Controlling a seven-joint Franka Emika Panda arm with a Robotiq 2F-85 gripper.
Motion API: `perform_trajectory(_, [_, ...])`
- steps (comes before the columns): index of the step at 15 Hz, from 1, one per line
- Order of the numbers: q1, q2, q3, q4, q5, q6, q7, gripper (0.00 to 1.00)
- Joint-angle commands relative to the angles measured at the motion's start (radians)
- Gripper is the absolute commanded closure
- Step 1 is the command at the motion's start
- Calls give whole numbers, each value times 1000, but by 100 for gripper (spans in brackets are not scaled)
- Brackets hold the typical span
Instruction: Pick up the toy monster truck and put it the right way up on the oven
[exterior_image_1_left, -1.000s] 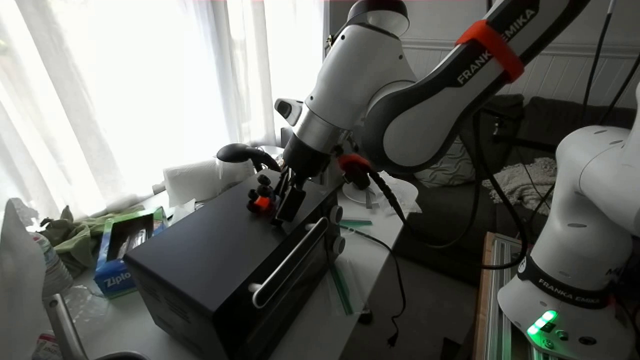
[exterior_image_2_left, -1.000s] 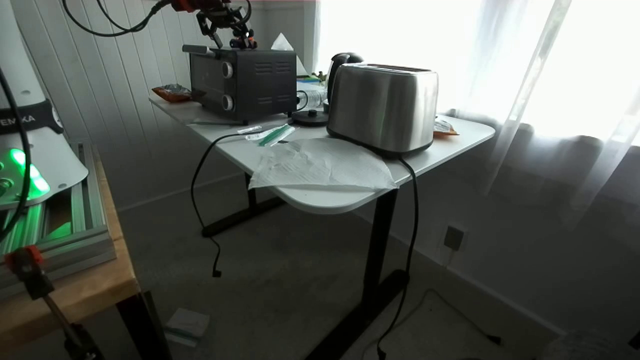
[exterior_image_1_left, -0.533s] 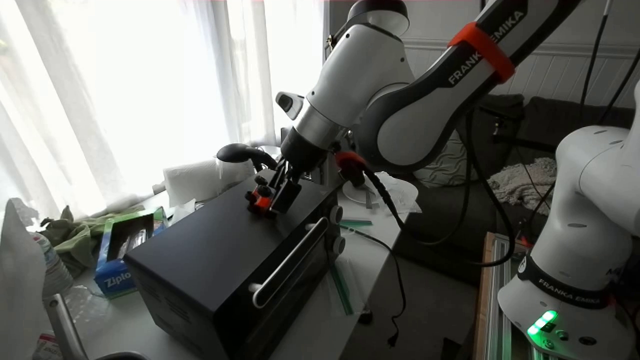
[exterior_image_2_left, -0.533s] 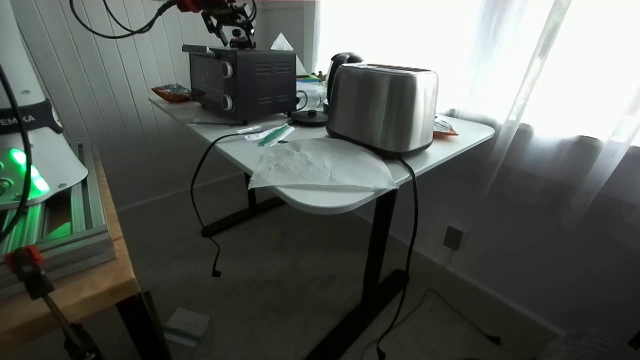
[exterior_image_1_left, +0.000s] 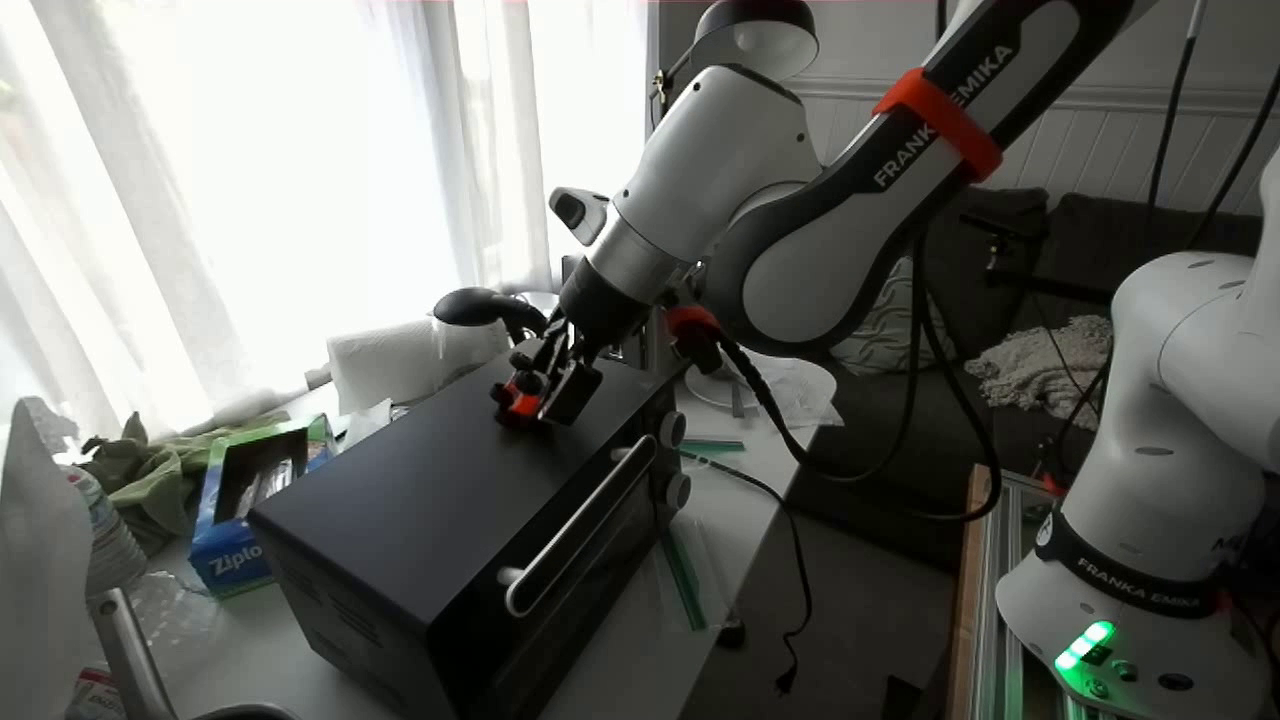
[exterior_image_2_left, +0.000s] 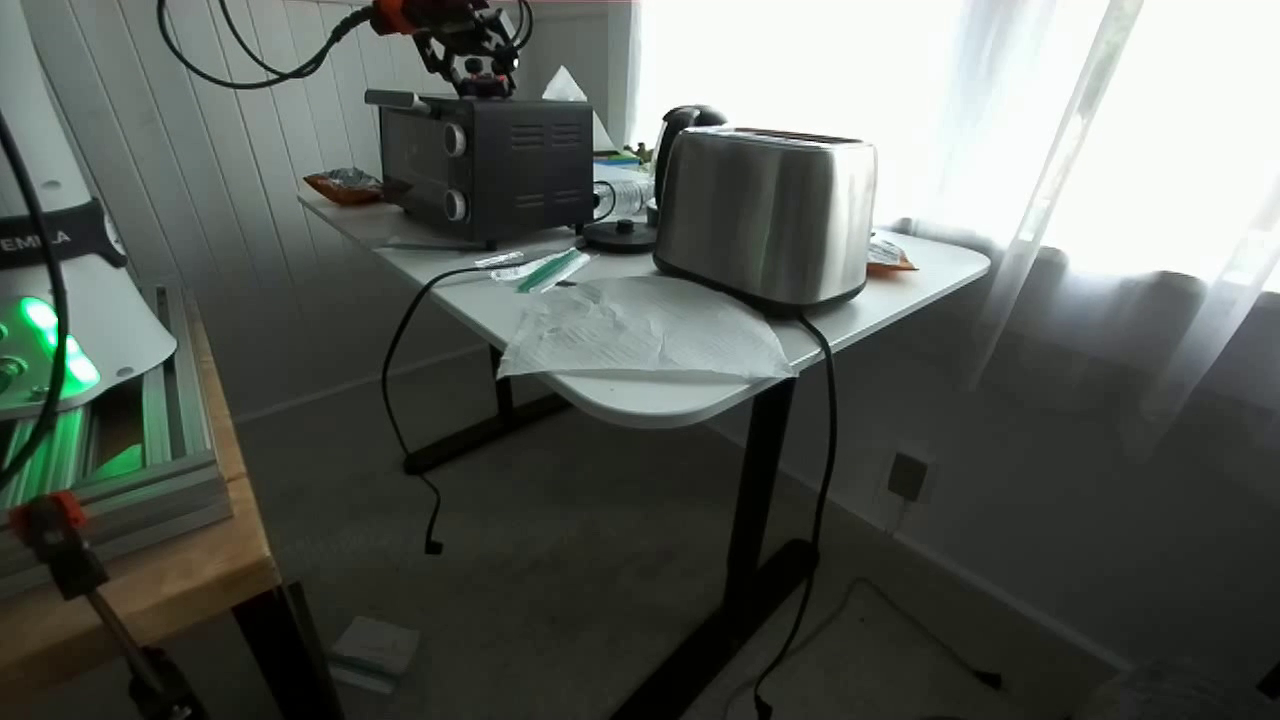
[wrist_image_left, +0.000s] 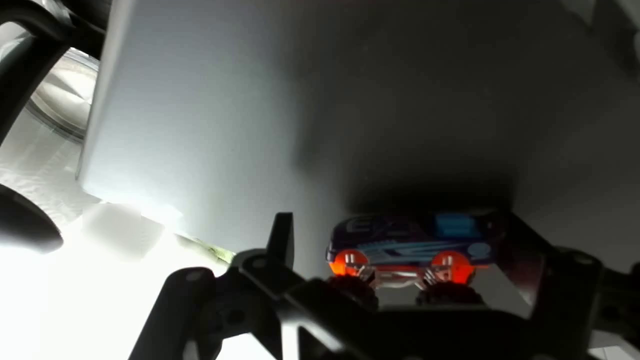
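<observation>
Purple-blue flank, orange at the wheels, black tyres: one toy monster truck (wrist_image_left: 400, 250), long axis running 9 to 3 o'clock in your wrist view, straight across the gap of the gripper (wrist_image_left: 397, 232). Tyres lie at its 6 o'clock side, toward the palm; roof side at 12. Your coming move turns on that lengthwise span, by judgement: the jaws face the truck's two ends, not its flanks. Jaws: parted, holding nothing. Placement: truck between them, somewhat off centre toward 3 o'clock. Your 9 o'clock finger (wrist_image_left: 283, 245) stands apart from its end, a strip of grey showing between; your 3 o'clock finger (wrist_image_left: 570, 292) stands just beside the other end, and you cannot tell whether it touches. Support: oven (exterior_image_1_left: 400, 500), grey-black, truck toward 1 o'clock of the top's middle in an exterior view. Attitude: tyres seem uppermost, so upside down or leaning; exact tilt not readable. Outlook, by judgement: you seem to be lining up the grasp; the 3 o'clock finger probably meets the truck first and may push it toward 9. Outstanding: grip, lift, turn, and set down wheels below, the truck being on the oven already but apparently not the right way up.
</observation>
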Motion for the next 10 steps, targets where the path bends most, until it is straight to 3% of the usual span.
perform_trajectory(1, [20, 31, -17, 21, 34, 34, -62, 0])
perform_trajectory(3, [30, 42, -19, 30, 59, 34, -82, 0])
perform_trajectory(4, [31, 46, -19, 34, 71, 32, -91, 8])
perform_trajectory(5, [28, 47, -17, 37, 74, 28, -94, 26])
perform_trajectory(6, [27, 47, -16, 40, 79, 27, -95, 34])
perform_trajectory(8, [25, 41, -15, 43, 82, 22, -95, 47])
perform_trajectory(10, [15, 31, -14, 43, 65, 15, -86, 50])
